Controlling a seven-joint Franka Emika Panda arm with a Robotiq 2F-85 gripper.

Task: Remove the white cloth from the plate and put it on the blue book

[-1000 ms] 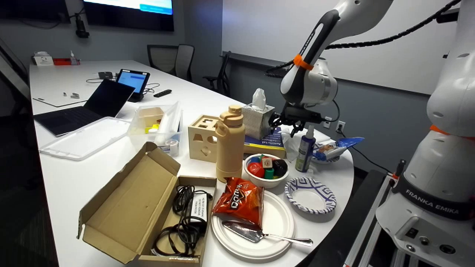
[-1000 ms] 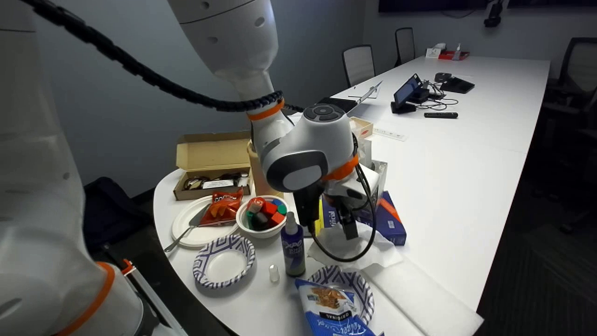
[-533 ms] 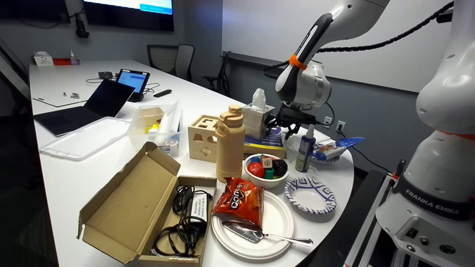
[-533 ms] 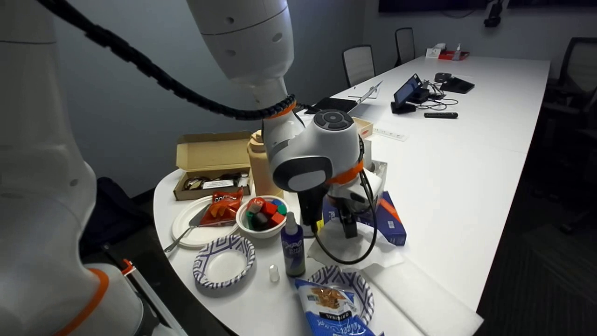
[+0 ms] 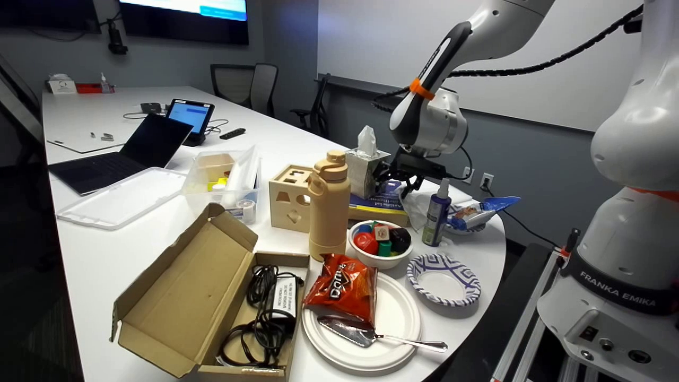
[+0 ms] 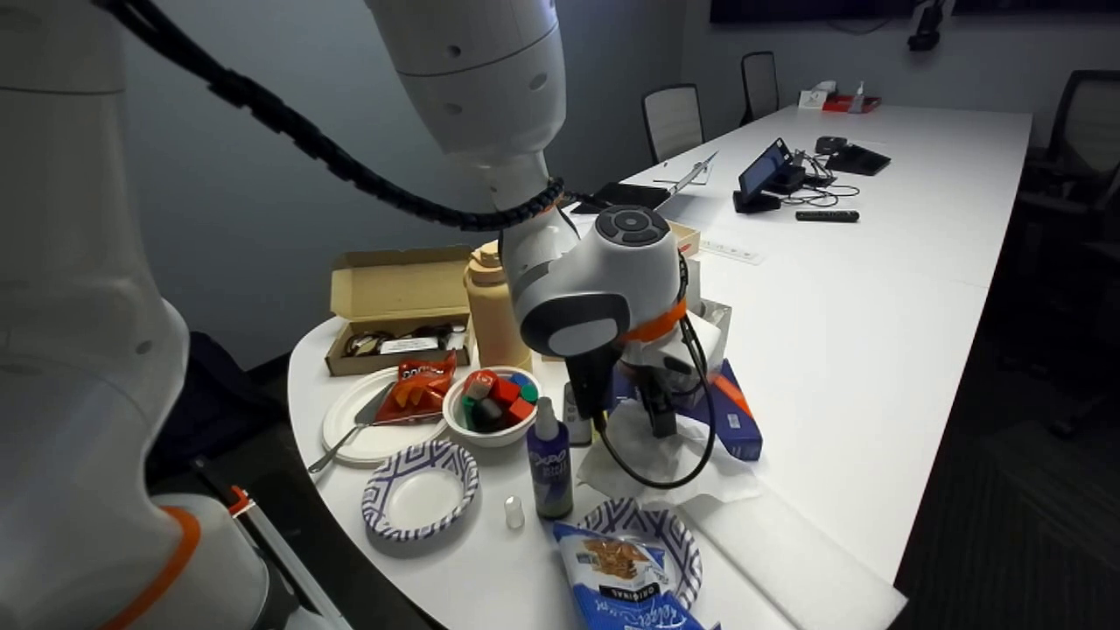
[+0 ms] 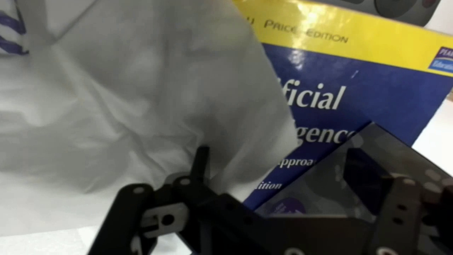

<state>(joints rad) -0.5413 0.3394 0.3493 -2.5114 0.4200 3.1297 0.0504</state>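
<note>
The white cloth [image 7: 116, 106] is crumpled and partly covers the blue book [image 7: 371, 81] in the wrist view. The cloth [image 6: 634, 455] and the blue book [image 6: 739, 429] also show in an exterior view. My gripper [image 7: 283, 170] is open, with its fingers wide apart. One of its fingers [image 7: 201, 163] appears to press on the cloth, where creases gather. The other finger stands against the grey tissue box [image 7: 318, 187], which rests on the book. The gripper also shows in both exterior views [image 5: 397, 185] [image 6: 626, 416]. A patterned plate rim [image 7: 12, 32] peeks out beside the cloth.
A spray bottle [image 6: 551, 472] stands close to the gripper. A patterned bowl [image 6: 687, 551] holds a blue snack bag [image 6: 612, 577]. A bowl of blocks [image 5: 379, 260], a tan bottle [image 5: 329, 212] and a white foam sheet [image 6: 796, 560] are nearby. A remote [image 6: 577, 429] lies beside the book.
The arm has moved further over the book, toward the tissue box. The tissue box has shifted slightly the same way. The cloth's edge has moved a little toward the book. The gripper stays open.
</note>
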